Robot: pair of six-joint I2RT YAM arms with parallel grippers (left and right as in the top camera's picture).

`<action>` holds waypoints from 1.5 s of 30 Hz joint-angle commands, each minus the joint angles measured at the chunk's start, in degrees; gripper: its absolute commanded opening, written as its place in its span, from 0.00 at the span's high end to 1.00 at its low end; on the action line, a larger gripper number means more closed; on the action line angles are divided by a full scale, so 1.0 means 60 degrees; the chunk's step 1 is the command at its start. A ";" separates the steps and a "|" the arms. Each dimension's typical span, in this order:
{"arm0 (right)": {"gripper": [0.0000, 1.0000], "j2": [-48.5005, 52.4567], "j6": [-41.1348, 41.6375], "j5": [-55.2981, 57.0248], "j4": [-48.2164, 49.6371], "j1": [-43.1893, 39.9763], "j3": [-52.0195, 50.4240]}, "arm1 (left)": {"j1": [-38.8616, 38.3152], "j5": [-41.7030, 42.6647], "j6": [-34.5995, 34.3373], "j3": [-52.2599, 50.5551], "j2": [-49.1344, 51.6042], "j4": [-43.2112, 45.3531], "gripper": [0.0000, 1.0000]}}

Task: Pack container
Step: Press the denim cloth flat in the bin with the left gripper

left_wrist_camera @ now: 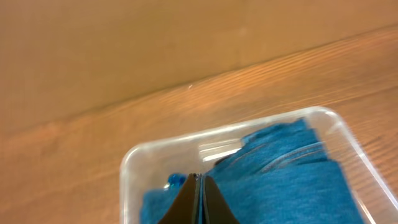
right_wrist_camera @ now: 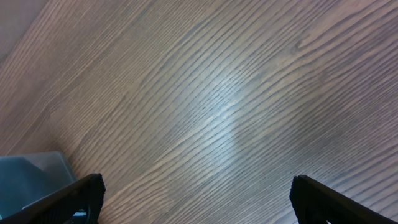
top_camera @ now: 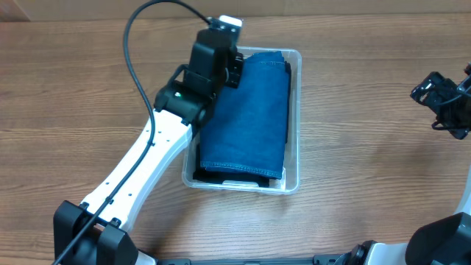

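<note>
- No text, brand, number or sign can be read in any of the three views.
- On the container [top_camera: 297, 110] no label or print can be made out; the blue cloth [top_camera: 250, 110] lies over its base.
- The left arm [top_camera: 140, 162] carries a small green light [top_camera: 176, 93], with no legible mark beside it.
- The white part [top_camera: 229, 21] at the top of this arm's wrist is too small to tell whether it bears any writing.
</note>
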 commanded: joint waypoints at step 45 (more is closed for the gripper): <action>0.00 0.0011 -0.0025 -0.0055 0.0117 0.0025 0.0084 | -0.1242 0.1388 -0.5191 -0.0423 0.0965 -0.6076 0.72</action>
